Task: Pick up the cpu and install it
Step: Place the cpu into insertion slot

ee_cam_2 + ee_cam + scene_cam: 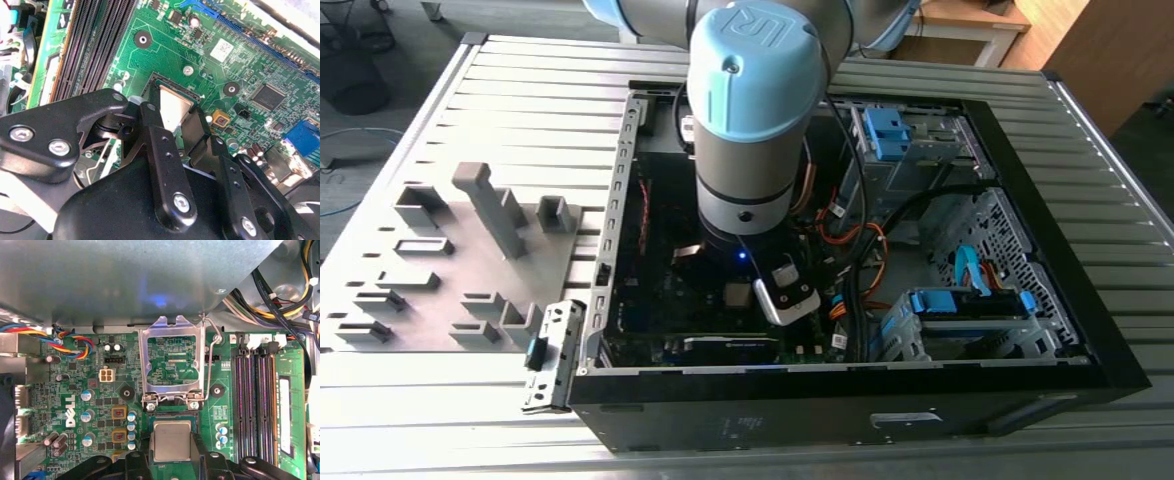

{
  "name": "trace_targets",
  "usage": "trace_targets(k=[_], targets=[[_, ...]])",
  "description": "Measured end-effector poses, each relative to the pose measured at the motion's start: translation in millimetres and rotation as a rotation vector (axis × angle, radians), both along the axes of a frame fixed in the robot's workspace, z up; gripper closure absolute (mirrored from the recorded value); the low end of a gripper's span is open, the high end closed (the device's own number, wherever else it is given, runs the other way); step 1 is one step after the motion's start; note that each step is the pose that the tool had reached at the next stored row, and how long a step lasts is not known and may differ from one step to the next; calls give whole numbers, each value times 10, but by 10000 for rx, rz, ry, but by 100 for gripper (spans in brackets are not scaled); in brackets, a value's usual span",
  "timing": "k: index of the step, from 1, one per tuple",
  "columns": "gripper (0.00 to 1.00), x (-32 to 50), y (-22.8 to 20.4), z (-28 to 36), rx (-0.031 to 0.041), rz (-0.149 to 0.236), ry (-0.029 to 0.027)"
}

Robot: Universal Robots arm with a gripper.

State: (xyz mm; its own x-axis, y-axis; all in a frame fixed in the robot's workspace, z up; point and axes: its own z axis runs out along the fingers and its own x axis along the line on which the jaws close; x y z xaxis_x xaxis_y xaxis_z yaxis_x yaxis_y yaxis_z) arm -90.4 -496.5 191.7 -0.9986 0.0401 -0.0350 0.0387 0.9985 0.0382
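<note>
Between black fingertips (146, 450) — cpu (172, 441), flat silver-grey square

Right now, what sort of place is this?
Probably a robotics lab bench: an open computer case on a slatted metal table, grey fixture blocks beside it, the hand gripping the cpu at its motherboard.

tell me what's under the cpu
The cpu, clamped in the gripper, is over the socket, whose dark rim shows past its edge on the motherboard. The contacts beneath are covered, so seating cannot be judged.
</note>
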Motion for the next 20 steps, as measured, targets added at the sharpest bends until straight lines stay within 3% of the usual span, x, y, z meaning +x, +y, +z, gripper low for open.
trace_targets(k=[14,20], targets=[[58,12,0,-2,0,-48,-1],[51,12,0,-3,0,-50,-1]])
